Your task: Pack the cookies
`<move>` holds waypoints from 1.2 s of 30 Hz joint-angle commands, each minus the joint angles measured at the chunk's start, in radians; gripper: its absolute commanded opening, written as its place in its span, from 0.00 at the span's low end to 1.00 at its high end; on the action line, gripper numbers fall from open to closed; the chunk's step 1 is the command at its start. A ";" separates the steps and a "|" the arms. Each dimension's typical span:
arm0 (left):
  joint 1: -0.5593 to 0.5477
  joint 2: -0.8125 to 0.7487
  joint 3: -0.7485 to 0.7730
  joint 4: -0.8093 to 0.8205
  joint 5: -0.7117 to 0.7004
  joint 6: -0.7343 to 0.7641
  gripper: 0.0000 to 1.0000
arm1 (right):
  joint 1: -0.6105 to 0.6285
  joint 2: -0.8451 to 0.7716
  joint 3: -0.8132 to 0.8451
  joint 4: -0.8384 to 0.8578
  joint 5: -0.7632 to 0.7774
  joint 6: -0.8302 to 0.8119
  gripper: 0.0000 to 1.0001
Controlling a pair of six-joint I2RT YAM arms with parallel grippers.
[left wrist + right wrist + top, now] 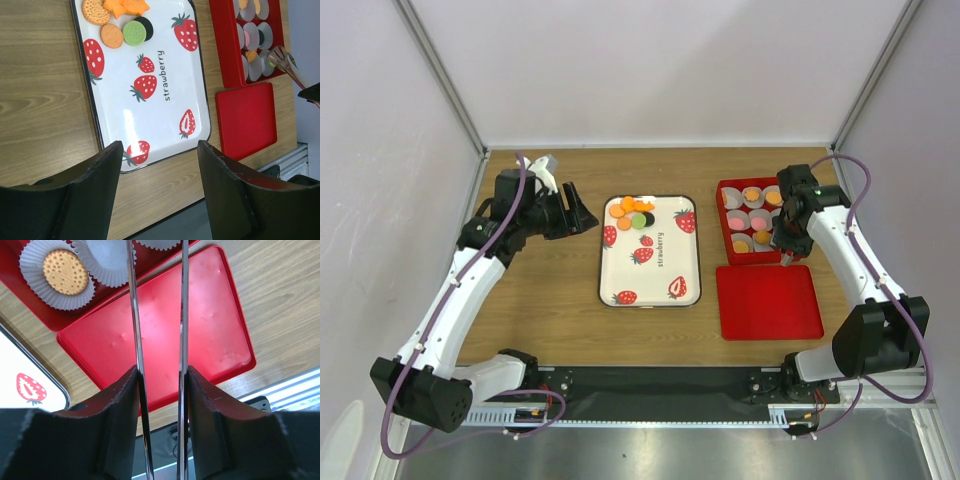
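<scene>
Several cookies (632, 212) lie at the far end of the white strawberry tray (650, 275); in the left wrist view they are orange, green and black discs (122, 32). My left gripper (582, 218) hangs open and empty left of the tray. My right gripper (788, 243) holds metal tongs (135, 315), whose two blades (287, 65) reach over the red box (752, 222) of white paper cups. Several cups hold orange cookies (65, 271). The tongs' tips run out of the right wrist view.
The red lid (769, 301) lies flat just in front of the box, under my right gripper. Frame posts and white walls stand on both sides and at the back. A black rail runs along the near table edge.
</scene>
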 commanded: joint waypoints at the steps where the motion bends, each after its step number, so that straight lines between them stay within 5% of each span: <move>1: 0.006 0.002 0.004 0.028 0.018 -0.008 0.67 | -0.007 -0.026 0.008 -0.016 0.022 -0.015 0.44; 19: 0.006 -0.001 0.001 0.031 0.029 -0.013 0.67 | -0.010 -0.040 0.022 -0.031 0.014 -0.027 0.50; 26: 0.006 0.001 0.008 0.036 0.035 -0.013 0.67 | -0.011 -0.037 0.082 -0.033 -0.026 -0.031 0.44; 36: 0.006 -0.001 0.136 0.080 0.023 -0.080 0.67 | 0.289 0.219 0.451 0.076 -0.130 -0.002 0.37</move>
